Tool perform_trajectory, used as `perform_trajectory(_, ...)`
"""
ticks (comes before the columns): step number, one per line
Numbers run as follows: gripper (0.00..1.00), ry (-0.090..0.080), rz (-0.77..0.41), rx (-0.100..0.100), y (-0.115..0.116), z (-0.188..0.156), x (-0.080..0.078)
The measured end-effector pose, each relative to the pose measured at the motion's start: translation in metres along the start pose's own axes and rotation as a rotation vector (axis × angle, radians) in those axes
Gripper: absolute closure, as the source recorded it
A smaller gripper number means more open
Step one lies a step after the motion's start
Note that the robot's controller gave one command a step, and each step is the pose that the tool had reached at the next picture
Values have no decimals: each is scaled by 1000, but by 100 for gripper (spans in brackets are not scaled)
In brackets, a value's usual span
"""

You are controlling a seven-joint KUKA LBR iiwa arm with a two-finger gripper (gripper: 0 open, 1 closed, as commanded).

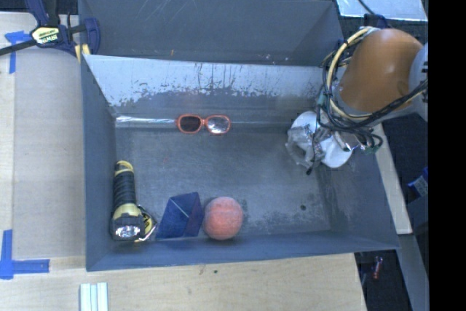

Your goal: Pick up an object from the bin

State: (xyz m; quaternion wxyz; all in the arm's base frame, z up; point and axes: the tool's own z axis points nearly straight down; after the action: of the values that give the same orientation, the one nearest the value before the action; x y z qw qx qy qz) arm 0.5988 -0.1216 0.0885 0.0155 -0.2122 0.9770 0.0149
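Pick: we favour the ball, orange-red and round, resting at the front wall of the bin.
Beside it: a blue wedge touches the ball's left side. A black and yellow torch lies along the left wall, lens to the front.
Back wall: red-framed glasses lie flat at its foot, well apart from the rest.
Arm: the gripper hangs over bare floor at the bin's right, with nothing beneath it. We cannot tell whether it is wide or narrow.
Next move: we would centre over the ball, descend straight and close across its middle, clear of the wedge. The ball may roll.
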Motion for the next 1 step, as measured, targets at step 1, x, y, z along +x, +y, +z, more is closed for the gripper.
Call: perform_trajectory(1, 100, 0, 42, -11, -5, 4, -3)
